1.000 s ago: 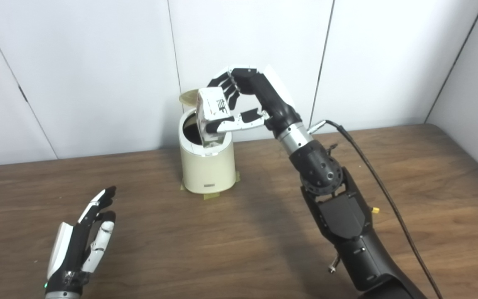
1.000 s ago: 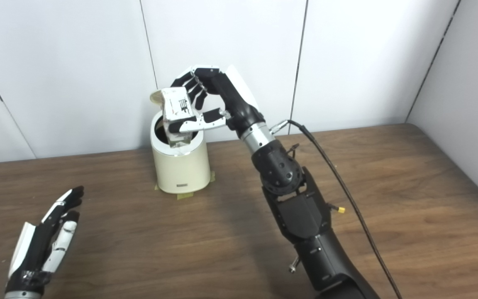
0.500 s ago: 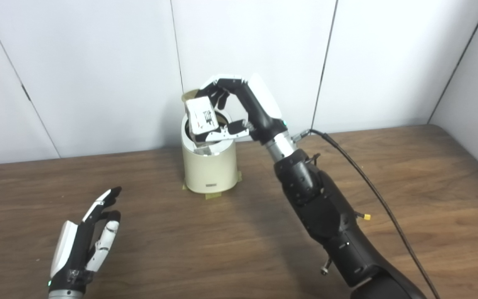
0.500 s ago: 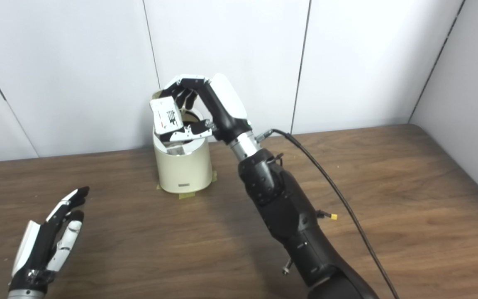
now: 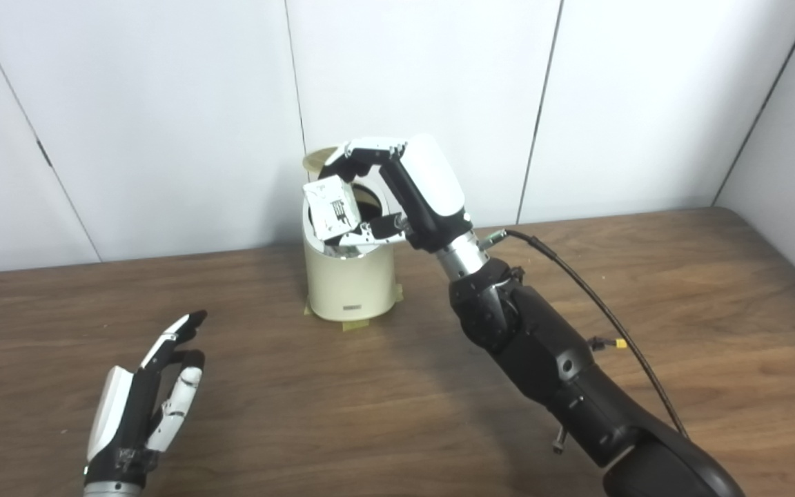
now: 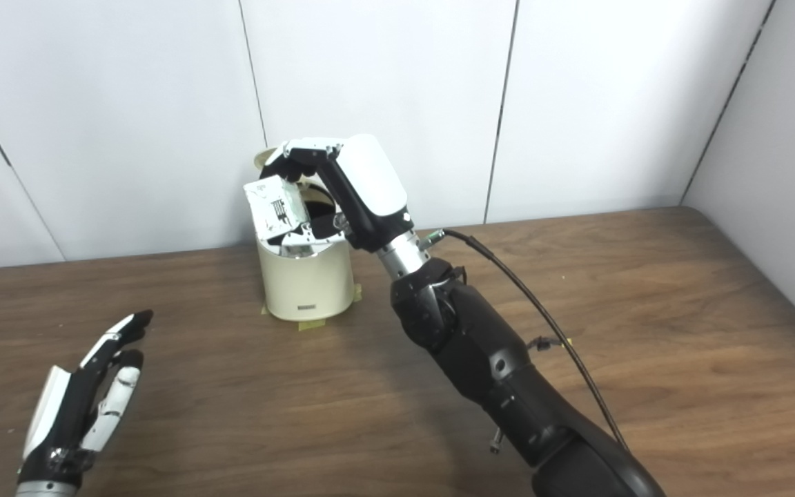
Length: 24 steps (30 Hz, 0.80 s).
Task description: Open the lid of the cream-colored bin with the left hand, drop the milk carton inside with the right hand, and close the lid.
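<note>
The cream-colored bin (image 5: 348, 283) stands at the back of the table by the wall, its round lid (image 5: 317, 160) tipped up behind the dark opening. My right hand (image 5: 397, 197) is shut on the white milk carton (image 5: 330, 209) and holds it tilted over the bin's mouth, its lower end at the rim. The carton also shows in the right eye view (image 6: 275, 210). My left hand (image 5: 145, 404) is open and empty, low over the table at the front left, well away from the bin.
The bin sits on strips of tape (image 5: 355, 324) on the brown wooden table (image 5: 301, 400). A black cable (image 5: 597, 310) runs from my right wrist over the table. White wall panels stand close behind the bin.
My right hand has moved left and down, tipping forward, and brought the carton a little lower over the bin's opening. The left hand has hardly moved.
</note>
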Motion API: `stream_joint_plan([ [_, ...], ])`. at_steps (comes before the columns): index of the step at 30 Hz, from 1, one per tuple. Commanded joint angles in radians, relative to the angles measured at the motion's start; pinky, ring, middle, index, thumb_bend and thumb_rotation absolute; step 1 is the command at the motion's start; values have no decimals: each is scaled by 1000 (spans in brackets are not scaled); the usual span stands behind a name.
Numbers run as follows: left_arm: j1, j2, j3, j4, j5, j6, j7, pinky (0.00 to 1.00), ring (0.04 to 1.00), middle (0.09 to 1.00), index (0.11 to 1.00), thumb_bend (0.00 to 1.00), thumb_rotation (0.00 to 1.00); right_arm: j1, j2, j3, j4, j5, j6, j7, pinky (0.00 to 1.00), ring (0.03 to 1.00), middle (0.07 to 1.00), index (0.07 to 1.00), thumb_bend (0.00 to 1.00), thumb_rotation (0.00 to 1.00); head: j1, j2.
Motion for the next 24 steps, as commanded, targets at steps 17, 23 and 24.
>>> stream_joint_plan([
  [17,24,-34,-12,-26,10,-13,19,794,863,878,873,424,1000,-104,-46,77,117,-57,-31,-178,405,461,483,472,520,0,4,7],
  [23,24,-34,-13,-25,13,-15,18,800,869,881,872,428,1000,-110,-54,85,157,-53,-32,-200,401,462,485,471,520,0,4,5],
  [24,24,-34,-13,-25,14,-14,18,800,869,881,871,428,1000,-111,-56,89,163,-50,-32,-206,399,461,485,471,520,0,5,4],
])
